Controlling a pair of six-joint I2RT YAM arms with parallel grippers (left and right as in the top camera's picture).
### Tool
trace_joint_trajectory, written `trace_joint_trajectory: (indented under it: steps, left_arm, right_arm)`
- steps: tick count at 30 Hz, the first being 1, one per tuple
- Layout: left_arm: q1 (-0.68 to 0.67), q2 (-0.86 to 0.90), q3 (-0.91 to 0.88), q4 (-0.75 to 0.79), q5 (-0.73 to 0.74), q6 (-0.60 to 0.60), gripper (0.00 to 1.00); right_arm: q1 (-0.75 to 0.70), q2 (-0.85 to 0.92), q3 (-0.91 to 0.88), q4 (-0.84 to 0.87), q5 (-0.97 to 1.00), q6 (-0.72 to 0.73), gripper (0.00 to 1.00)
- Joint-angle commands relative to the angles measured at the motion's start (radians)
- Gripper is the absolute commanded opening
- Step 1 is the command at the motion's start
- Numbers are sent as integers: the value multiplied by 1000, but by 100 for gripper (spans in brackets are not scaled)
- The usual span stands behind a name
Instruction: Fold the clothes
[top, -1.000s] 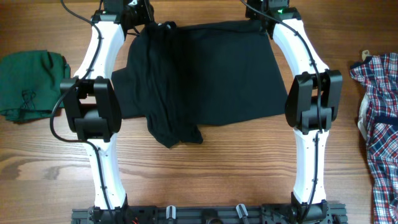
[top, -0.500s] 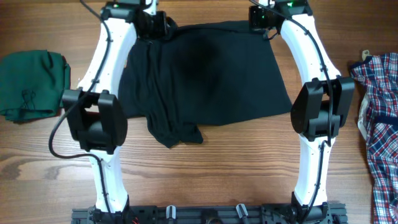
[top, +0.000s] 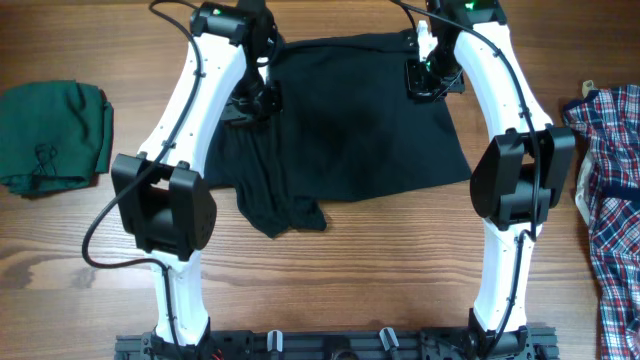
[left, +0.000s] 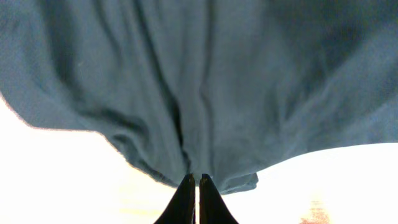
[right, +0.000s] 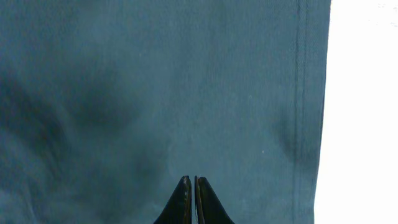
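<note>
The clothes, a black shirt (top: 360, 130), lie spread across the far middle of the table, with a bunched fold (top: 280, 205) trailing toward the near side on the left. My left gripper (top: 258, 100) is over the shirt's left part, shut above the cloth. In the left wrist view the fabric (left: 217, 93) gathers in creases beneath the closed tips (left: 196, 177). My right gripper (top: 428, 80) is over the shirt's far right corner, shut. In the right wrist view its tips (right: 191, 180) hover above smooth cloth (right: 155, 81), and a stitched hem (right: 301, 93) runs along the right.
A dark green folded garment (top: 50, 135) lies at the left edge of the wooden table (top: 400, 260). A red, white and blue plaid shirt (top: 610, 180) lies at the right edge. The arms' bases stand along the near edge.
Both grippers went from open to shut at the shirt's far edge. Both then moved toward the near side, over the shirt.
</note>
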Motion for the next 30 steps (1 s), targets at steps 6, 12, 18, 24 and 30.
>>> trace_joint_trajectory:
  steps: [6, 12, 18, 24, 30]
  left_arm:
    - [-71, -369, -159, 21, -181, -260, 4]
    - [-11, -444, -637, 398, -137, -348, 4]
    - [128, -443, -814, 614, -69, -346, 4]
    - [127, -441, -997, 797, 5, -344, 4]
    - [127, -397, -1046, 912, 13, -344, 4]
  right_arm:
    - [-63, -35, -2, -38, -14, -9, 4]
    - [-63, -35, -2, -43, -14, -67, 4]
    - [-63, -35, -2, -72, -21, -101, 4]
    - [-63, -35, -8, -98, -21, -83, 4]
    - [-63, -35, -8, -98, -21, -84, 4]
